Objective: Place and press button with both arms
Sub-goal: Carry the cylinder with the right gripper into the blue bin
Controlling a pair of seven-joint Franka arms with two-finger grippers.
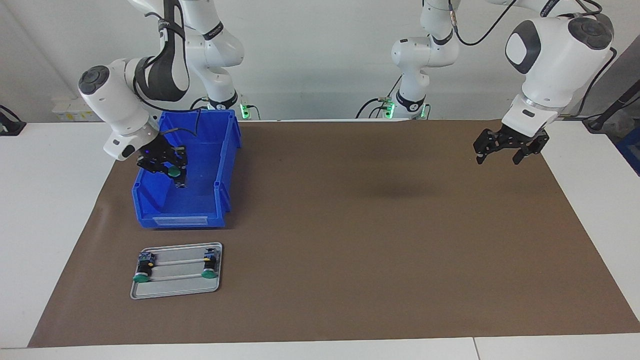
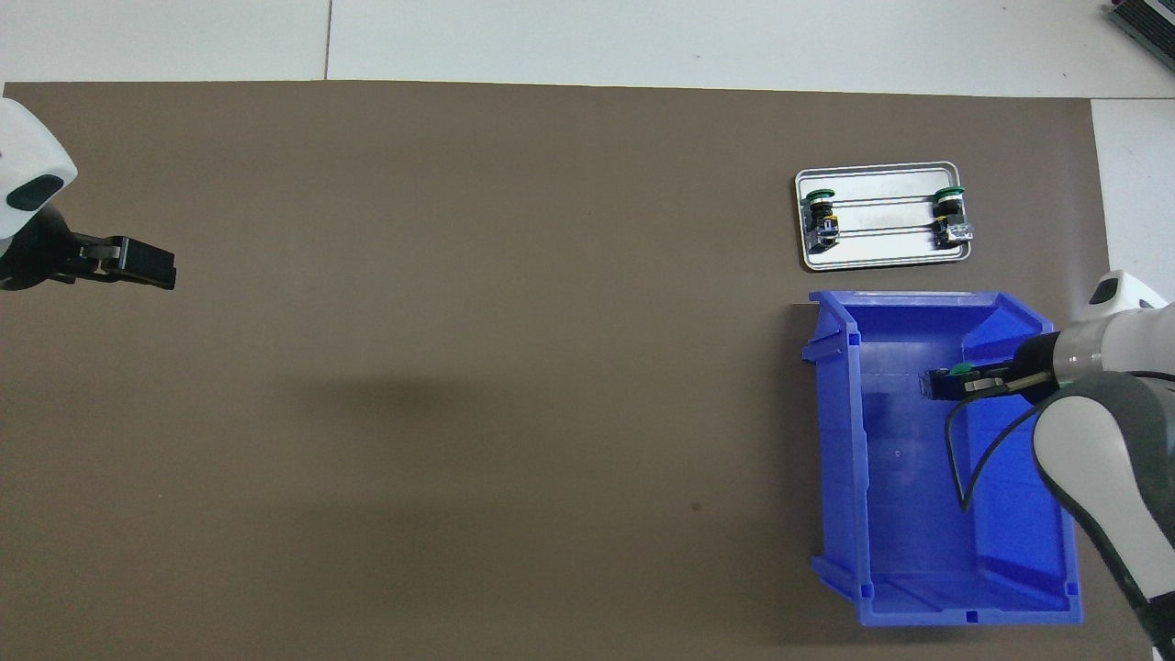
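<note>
Over the blue bin (image 1: 222, 165), my right gripper (image 1: 175, 176) is closed on a green-capped button (image 1: 173, 172). My left gripper (image 1: 500, 156) waits with fingers spread, holding nothing, over the brown mat (image 1: 380, 240). Two more buttons lie on the tray (image 1: 175, 292).

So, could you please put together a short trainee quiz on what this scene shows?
1. True or false: the right hand holds a button over the blue bin.
2. How many buttons lie on the metal tray?
3. The left hand is: A) open over bare mat, B) inside the bin, C) pressing a button.

Key: 1 true. 2 two, one at each end, the other nearer the table's middle. 3 A.
</note>
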